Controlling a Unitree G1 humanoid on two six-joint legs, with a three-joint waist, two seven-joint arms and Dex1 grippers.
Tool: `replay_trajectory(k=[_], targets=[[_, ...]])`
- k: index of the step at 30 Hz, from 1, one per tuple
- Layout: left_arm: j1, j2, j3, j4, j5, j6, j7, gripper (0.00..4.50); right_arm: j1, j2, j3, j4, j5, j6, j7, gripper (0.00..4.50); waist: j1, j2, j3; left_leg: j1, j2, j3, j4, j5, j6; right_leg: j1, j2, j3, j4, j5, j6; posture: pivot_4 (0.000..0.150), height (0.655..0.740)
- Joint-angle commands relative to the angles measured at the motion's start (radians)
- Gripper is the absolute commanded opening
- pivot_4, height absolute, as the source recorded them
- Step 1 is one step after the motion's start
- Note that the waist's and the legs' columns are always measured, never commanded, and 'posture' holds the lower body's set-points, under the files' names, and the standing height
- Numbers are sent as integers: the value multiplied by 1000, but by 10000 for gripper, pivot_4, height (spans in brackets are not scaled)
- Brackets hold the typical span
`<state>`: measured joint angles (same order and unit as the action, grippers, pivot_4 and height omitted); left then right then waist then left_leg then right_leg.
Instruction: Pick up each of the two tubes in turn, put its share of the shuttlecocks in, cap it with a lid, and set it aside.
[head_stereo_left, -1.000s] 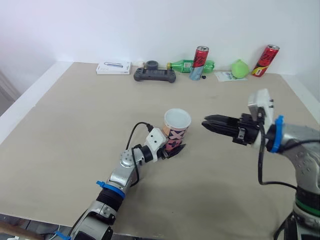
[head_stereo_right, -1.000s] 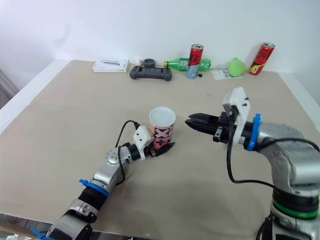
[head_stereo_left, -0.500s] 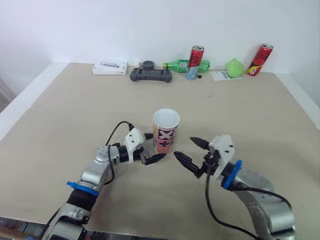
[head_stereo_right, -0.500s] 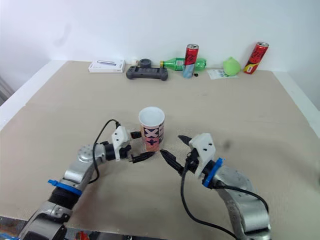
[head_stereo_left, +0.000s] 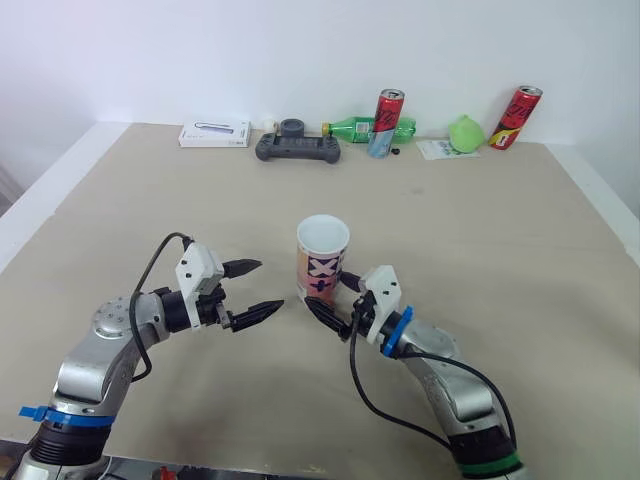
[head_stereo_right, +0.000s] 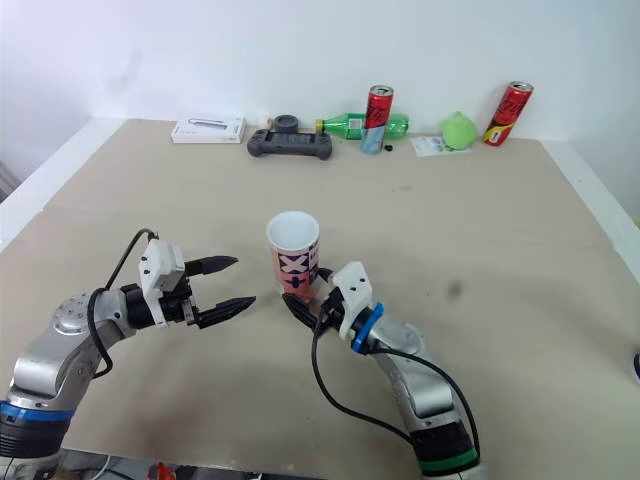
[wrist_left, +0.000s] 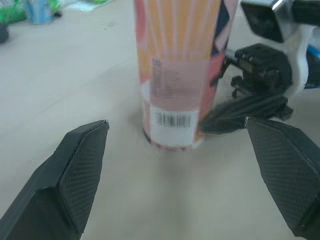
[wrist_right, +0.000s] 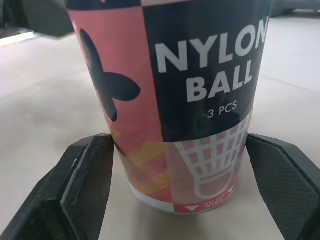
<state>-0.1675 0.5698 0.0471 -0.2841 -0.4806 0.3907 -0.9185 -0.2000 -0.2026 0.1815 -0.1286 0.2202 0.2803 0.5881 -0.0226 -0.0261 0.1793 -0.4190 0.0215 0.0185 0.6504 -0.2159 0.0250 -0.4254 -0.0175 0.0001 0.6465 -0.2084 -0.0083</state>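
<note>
Compared with half a second back, the left claw has backed off to the left of the tube and the right claw has slid in low from the near right, so they've basically swapped jobs. Tube's standing upright around the middle of the table, mouth open, no lid on it, and from the head cameras the inside just looks white. Left claw is spread wide with nothing in it, tips aimed at the tube but clearly apart from it. Right claw is spread about as wide, one finger on each side of the tube's base, right up against the printed wall. It looks like it's framing the tube and not squeezing yet. So this reads as the right claw taking over the tube from the left, partway through the whole job, with nothing capped or set aside. Next move is probably just closing the right claw. The grip sits very low on a tall, light-looking tube, so it could tip when lifted, and a gentle squeeze makes sense since the wall is likely thin card or plastic. A couple of cans, a bottle, a game controller and a white box line the far edge, well clear.
</note>
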Motion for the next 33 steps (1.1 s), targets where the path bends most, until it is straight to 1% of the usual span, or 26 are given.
replay_trajectory(k=[1, 7, 14, 15, 16, 17, 18, 22, 28, 33], targets=[[3, 10, 50, -49, -20, 1, 36, 45000, -69, 34, 11, 75, -10, -62, 4, 44356, -1, -1, 0, 0, 0, 0, 0, 0, 0, 0, 0, 0, 0, 0, 0, 1500, 7395], [54, 18, 64, -69, -2, -12, 68, 45000, -172, 98, 25, 261, -42, -152, -4, 44356, -2, -1, 0, 2, 4, 2, -1, 1, -1, 0, 3, 1, 0, 2, -3, 1500, 7395], [63, 18, 58, -76, 3, -20, 88, 45000, -195, 120, 27, 328, -50, -200, 18, 44356, -2, -1, 0, 4, 5, 5, -4, 1, -2, -1, 4, 3, 0, 2, -4, 1500, 7395], [61, 18, 57, -70, 6, -24, 89, 45000, -194, 120, 24, 323, -44, -196, 22, 38045, -2, -1, 0, 5, 5, 6, -4, 1, -2, -1, 4, 4, 0, 2, -4, 1500, 7395], [58, 17, 57, -64, 8, -27, 90, 45000, -192, 118, 25, 318, -43, -194, 27, 36824, -1, -1, 0, 6, 5, 7, -7, 2, -3, 0, 4, 5, 0, 2, -4, 1500, 7395], [52, 16, 55, -55, 12, -31, 91, 45000, -190, 118, 23, 315, -42, -193, 30, 33873, -1, -1, 0, 10, 5, 10, -11, 2, -4, 0, 5, 9, 0, 2, -5, 1500, 7395], [48, 14, 54, -49, 14, -34, 92, 45000, -187, 116, 22, 311, -37, -189, 36, 32224, -1, -1, 0, 11, 5, 10, -12, 2, -4, 0, 6, 10, 0, 2, -5, 1500, 7395], [38, 8, 42, -33, 22, -41, 91, 45000, -179, 112, 20, 291, -38, -179, 35, 27598, -1, -1, 0, 11, 6, 10, -13, 2, -4, 0, 10, 13, 0, 1, -7, 1500, 7395], [18, -3, 24, -19, 29, -46, 88, 45000, -150, 102, 13, 239, -33, -160, 34, 27598, -1, -1, 0, 12, 7, 10, -14, 2, -4, 0, 11, 13, 0, 0, -7, 1500, 7395], [-84, -49, -25, 44, 49, -58, 88, 45000, -54, 57, -93, 36, -3, -101, -59, 27598, 4, -2, 1, 11, 5, 10, -14, 2, -4, 0, 10, 14, 0, 0, -7, 1500, 7395]])
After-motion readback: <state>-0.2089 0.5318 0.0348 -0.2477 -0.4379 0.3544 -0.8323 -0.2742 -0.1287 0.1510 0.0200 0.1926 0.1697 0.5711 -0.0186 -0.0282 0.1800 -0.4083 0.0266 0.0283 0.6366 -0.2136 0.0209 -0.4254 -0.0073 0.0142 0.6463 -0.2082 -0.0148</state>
